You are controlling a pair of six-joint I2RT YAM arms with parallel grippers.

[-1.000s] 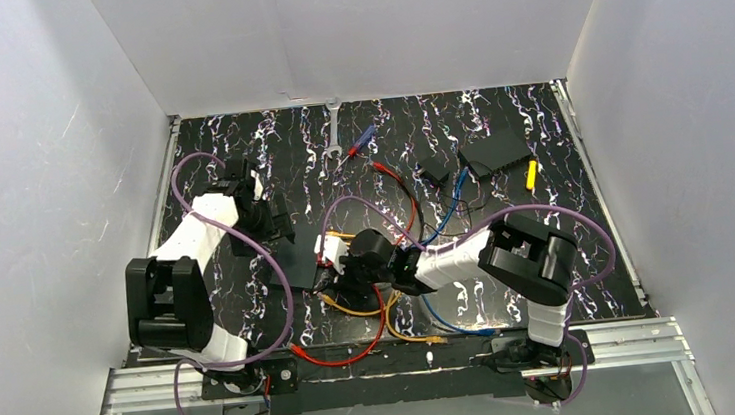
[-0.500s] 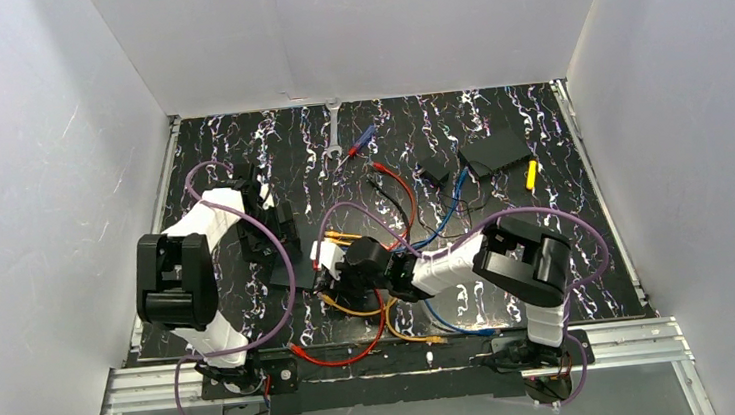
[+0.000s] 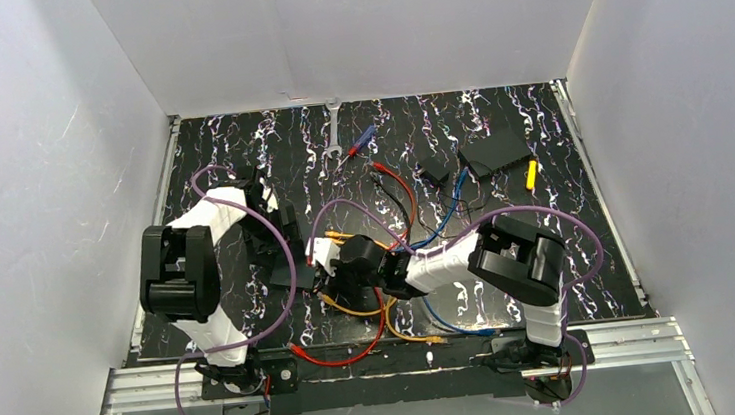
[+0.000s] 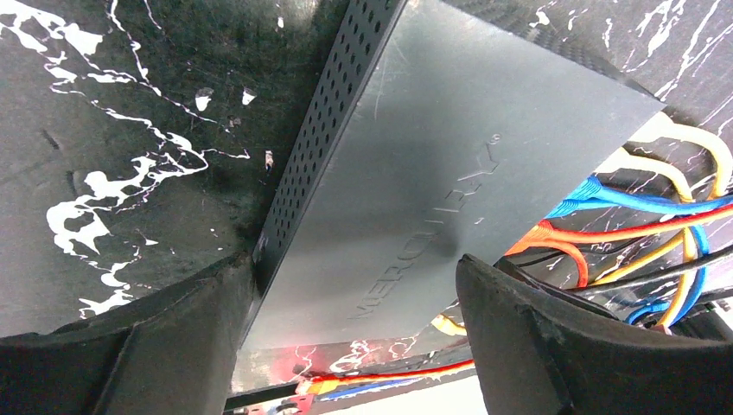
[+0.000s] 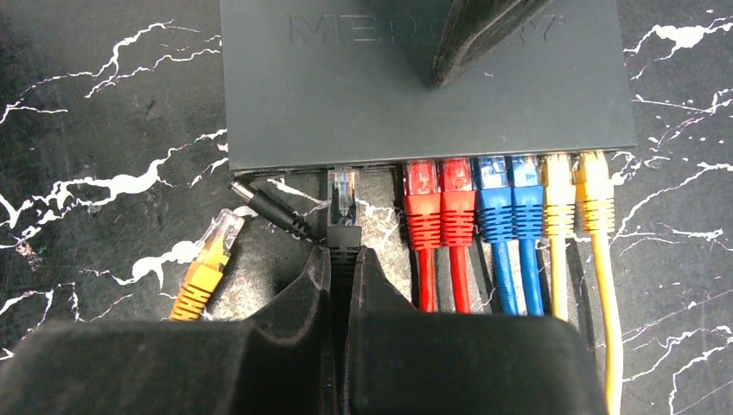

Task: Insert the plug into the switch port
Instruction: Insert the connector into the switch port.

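The switch (image 5: 372, 95) is a flat black box with red, blue and yellow cables plugged along its near edge. My right gripper (image 5: 344, 252) is shut on the black boot of a clear plug (image 5: 344, 192), whose tip sits at the mouth of a free port left of the red ones. My left gripper (image 4: 354, 264) is at the switch (image 4: 432, 156). One finger (image 4: 173, 337) presses its perforated side and the other (image 4: 553, 346) stops short of the opposite edge. That finger (image 5: 484, 35) also shows over the switch's top. From above, both grippers meet at the switch (image 3: 286, 268).
A loose orange plug (image 5: 206, 264) and a black barrel plug (image 5: 259, 207) lie left of the held plug. At the back are a wrench (image 3: 335, 130), a small black block (image 3: 433, 172), another black slab (image 3: 499, 148) and a yellow piece (image 3: 532, 173). Cables loop across the mat.
My left arm has swung in over the switch and its jaws have narrowed onto it. My right gripper has edged left toward the switch with the plug.
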